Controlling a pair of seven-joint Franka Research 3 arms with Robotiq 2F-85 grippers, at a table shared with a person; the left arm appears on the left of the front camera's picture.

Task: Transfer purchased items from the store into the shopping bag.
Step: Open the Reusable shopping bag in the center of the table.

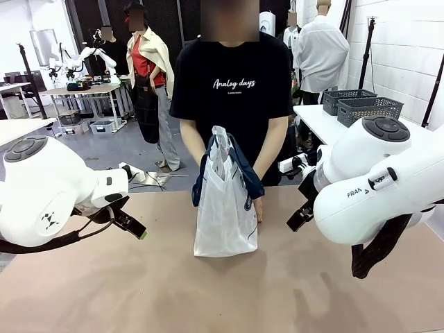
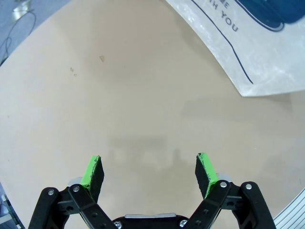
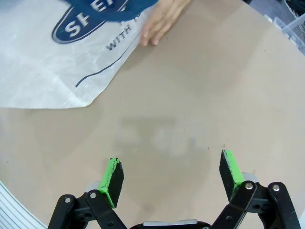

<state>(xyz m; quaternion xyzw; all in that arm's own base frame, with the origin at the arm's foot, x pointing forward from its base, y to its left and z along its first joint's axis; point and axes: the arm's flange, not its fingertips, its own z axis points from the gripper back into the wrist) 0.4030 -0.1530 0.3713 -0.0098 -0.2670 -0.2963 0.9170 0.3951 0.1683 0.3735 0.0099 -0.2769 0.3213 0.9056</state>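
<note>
White shopping bag [image 1: 223, 208] upright at mid-bench [image 1: 291, 291]; left tool [image 2: 148, 164] and right tool [image 3: 171, 169] both open, empty.
The bag is translucent white with navy strap handles [image 1: 243, 173] drooping over its top and a navy oval logo [image 3: 86, 24]. It stands directly before the person [image 1: 232, 90] at the far side, whose hand [image 3: 162, 21] lies flat on the bench just beside it. The tools hang over bare bench to either side, jaws spread wide, green pads gripping nothing, each apart from the bag.
</note>
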